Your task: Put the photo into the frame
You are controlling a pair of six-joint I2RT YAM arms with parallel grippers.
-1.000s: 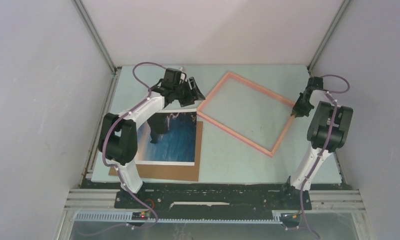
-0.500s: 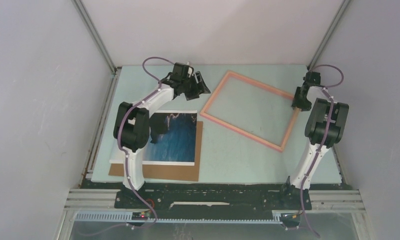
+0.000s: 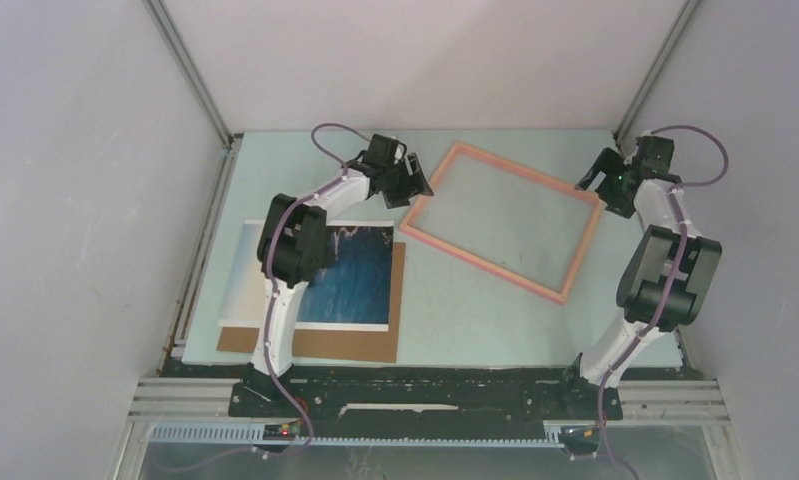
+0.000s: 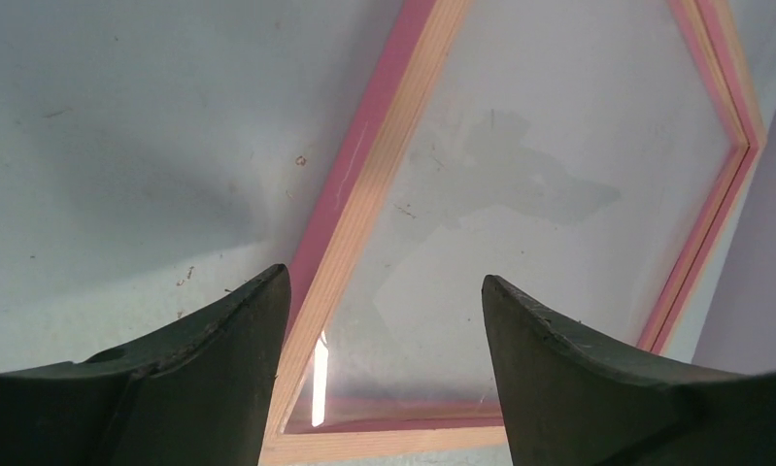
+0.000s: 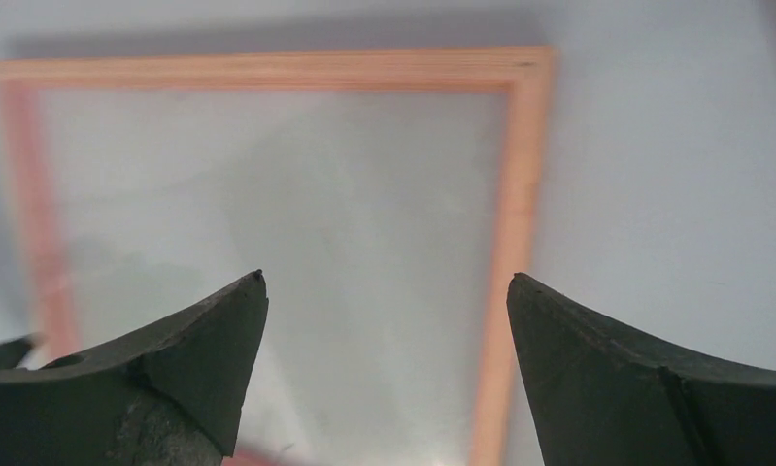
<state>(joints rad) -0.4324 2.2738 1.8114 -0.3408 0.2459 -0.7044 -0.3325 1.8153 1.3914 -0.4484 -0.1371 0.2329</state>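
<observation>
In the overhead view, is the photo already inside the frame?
No, the photo lies on the brown cardboard to the left of the frame, whose see-through middle holds nothing.

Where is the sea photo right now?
In the top view, the photo lies on the left of the table, on the brown cardboard sheet, left of the pink frame.
</observation>
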